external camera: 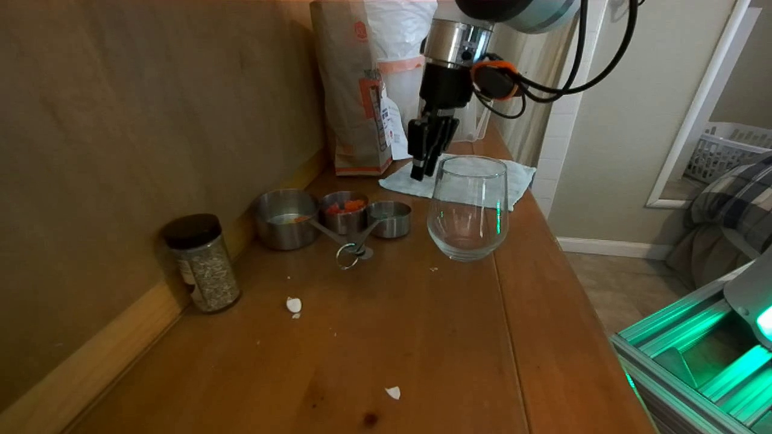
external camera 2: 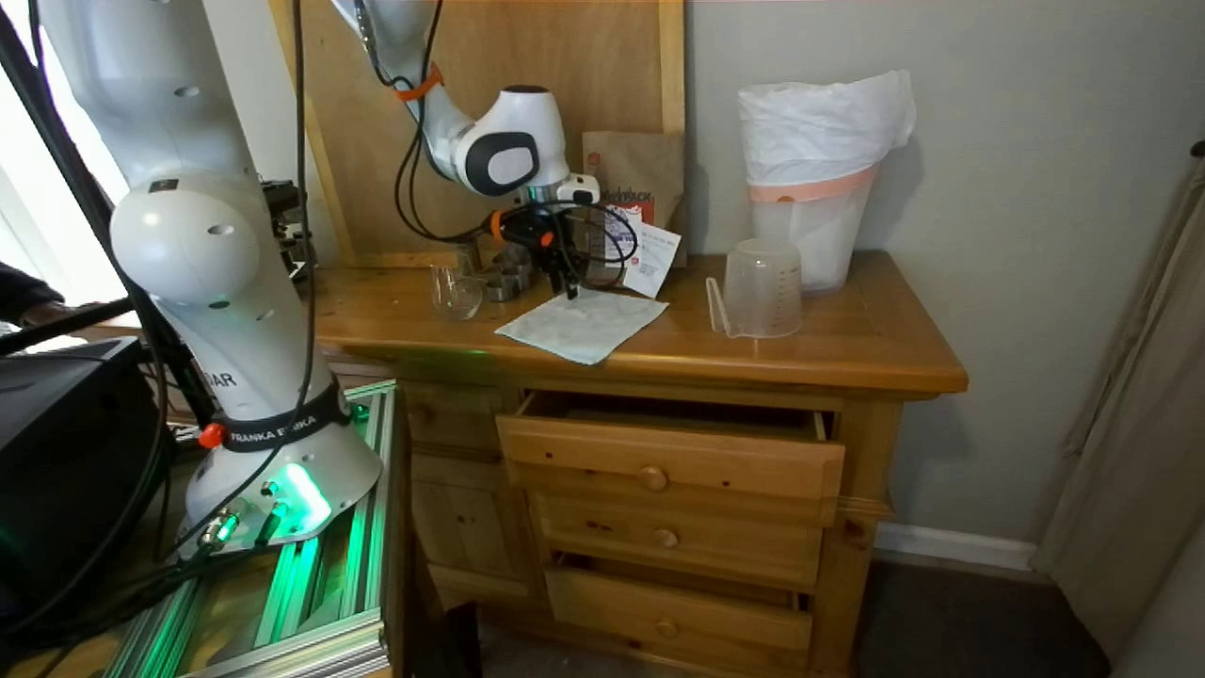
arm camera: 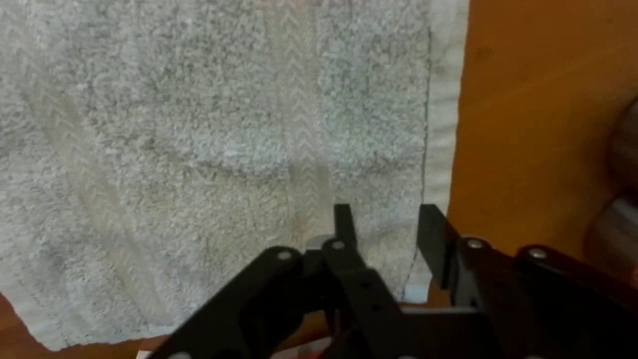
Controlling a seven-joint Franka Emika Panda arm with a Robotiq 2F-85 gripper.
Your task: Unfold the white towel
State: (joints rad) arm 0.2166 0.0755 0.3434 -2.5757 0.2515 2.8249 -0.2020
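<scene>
One white towel (external camera 2: 581, 331) flat on a wooden dresser (external camera 2: 875, 330), under my spread Robotiq gripper (arm camera: 388, 219)

On my wrist camera the towel fills most of the picture: pale grey-white terry with two woven bands, a shallow crease across it and a smooth hem down the right side. My gripper sits at the bottom, right of centre. Its two black fingers (arm camera: 345, 227) stand apart, with towel showing through the gap. The tip on the picture's left is over terry beside a woven band; the tip on the right is over the hem. One corner of the towel shows low between the fingers. I cannot tell whether the tips touch the cloth.

In both exterior views my gripper points down over the back part of the towel, the side nearer the wooden panel (external camera: 151, 90); most of the cloth stretches from there toward the dresser's front edge, which one corner reaches.

A clear stemless glass (external camera: 468, 220) stands near the towel and, in an exterior view, overlaps it from the camera's angle. Near the glass are three metal measuring cups (external camera: 286, 232), the middle one holding red-orange pieces (external camera: 347, 207). A brown paper bag (external camera: 347, 120) stands behind the gripper, with white slips (external camera 2: 652, 266) against it. On the opposite side of the towel from the glass are a clear plastic measuring jug (external camera 2: 753, 301) and a bucket (external camera 2: 814, 231) lined with a white bag (external camera 2: 819, 127).
</scene>
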